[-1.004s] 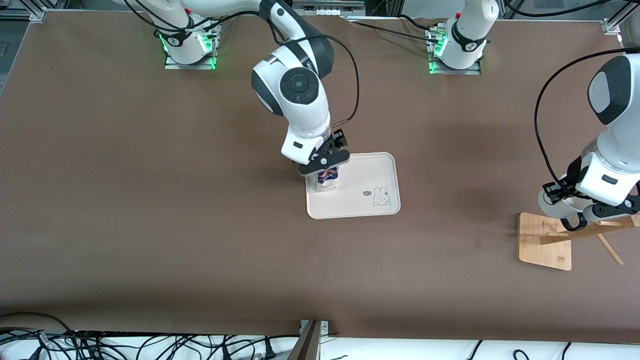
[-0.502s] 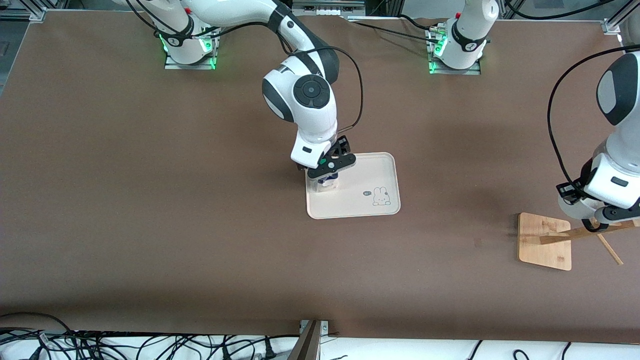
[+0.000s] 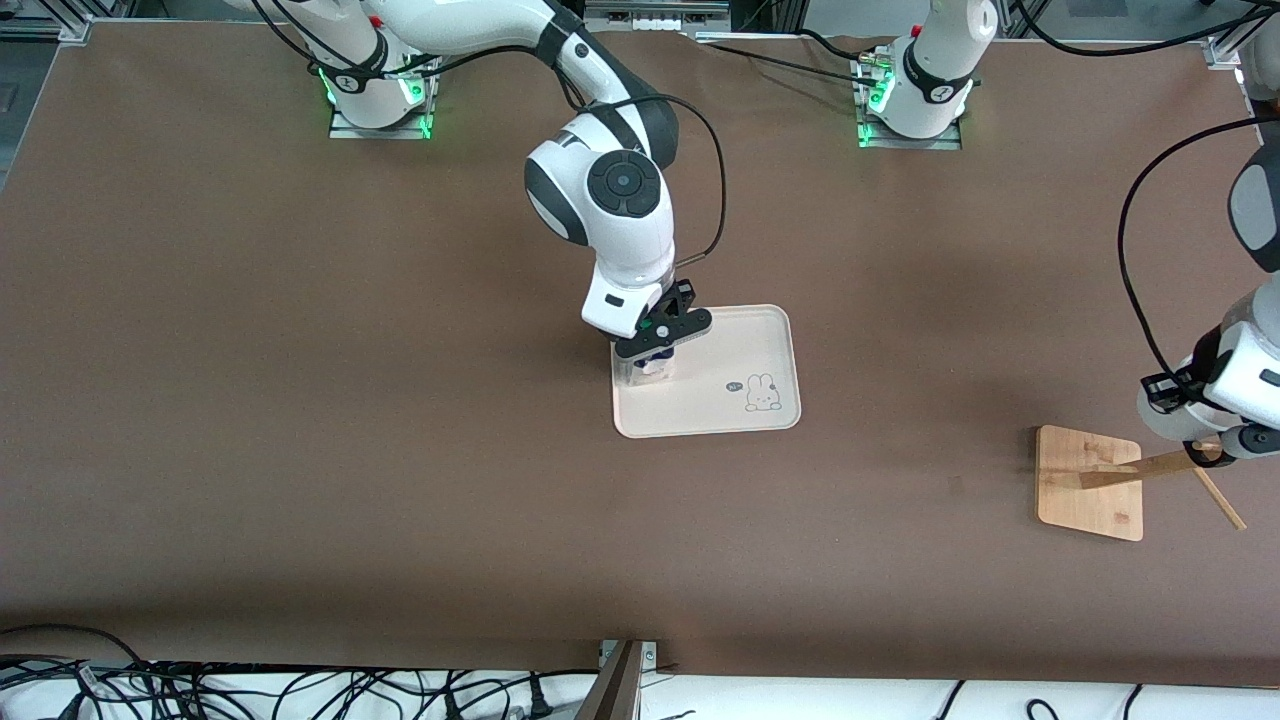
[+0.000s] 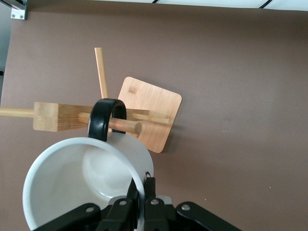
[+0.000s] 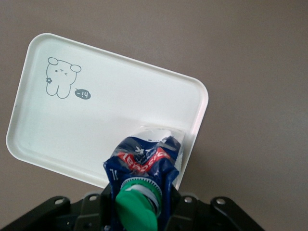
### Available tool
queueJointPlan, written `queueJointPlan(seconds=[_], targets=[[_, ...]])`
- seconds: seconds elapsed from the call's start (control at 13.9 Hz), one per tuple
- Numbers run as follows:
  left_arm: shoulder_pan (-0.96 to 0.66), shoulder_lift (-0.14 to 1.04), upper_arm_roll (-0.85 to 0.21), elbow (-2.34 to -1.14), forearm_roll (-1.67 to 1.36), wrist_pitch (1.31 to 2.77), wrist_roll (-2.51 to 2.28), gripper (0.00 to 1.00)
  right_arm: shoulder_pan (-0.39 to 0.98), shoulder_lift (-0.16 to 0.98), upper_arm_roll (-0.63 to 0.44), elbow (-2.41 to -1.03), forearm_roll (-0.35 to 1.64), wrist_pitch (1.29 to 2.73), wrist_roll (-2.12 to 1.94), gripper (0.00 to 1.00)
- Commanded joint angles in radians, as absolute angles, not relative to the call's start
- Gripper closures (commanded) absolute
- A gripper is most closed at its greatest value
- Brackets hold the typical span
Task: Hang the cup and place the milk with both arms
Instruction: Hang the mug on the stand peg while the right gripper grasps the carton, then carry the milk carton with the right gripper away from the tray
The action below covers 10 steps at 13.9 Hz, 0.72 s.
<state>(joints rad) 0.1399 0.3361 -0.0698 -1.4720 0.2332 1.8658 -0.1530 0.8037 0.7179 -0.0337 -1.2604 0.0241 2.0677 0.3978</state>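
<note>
On the brown bench [image 3: 300,400], the left gripper's [image 4: 141,199] fingers [image 4: 149,192] pinch the white mug's [image 4: 82,183] rim, its black handle [image 4: 103,118] looped on the wooden rack's [image 4: 144,115] peg at the front view's lower right. The right gripper [image 3: 662,338], mid-frame, clasps the blue-topped milk carton [image 5: 142,178] on the cream rabbit-printed tray [image 3: 740,345].

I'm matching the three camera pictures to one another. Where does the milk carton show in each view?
Front view: the milk carton stands on the tray, at its corner toward the right arm's end, under the right gripper.
Left wrist view: not in it.
Right wrist view: the carton fills the lower middle, green cap toward the camera.
Shared landmark: the tray's rabbit drawing.
</note>
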Motion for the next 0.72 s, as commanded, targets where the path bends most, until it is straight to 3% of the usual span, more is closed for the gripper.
queueJointPlan(seconds=[0.0,0.22,0.65], targets=[[0.17,0.357,-0.077,-1.436,0.201,1.848,-0.048,0.01,0.811,0.715,-0.044,-1.232,0.009,2.049,0.413,0.65],[0.16,0.357,-0.078,-1.434,0.147,1.847,-0.055,0.0,0.798,0.677,-0.051,-1.214,0.017,1.979,0.407,0.64],[0.163,0.316,-0.146,-1.437,0.134,1.723,-0.045,0.0,0.593,0.601,-0.048,-1.233,0.103,1.945,0.27,0.6]])
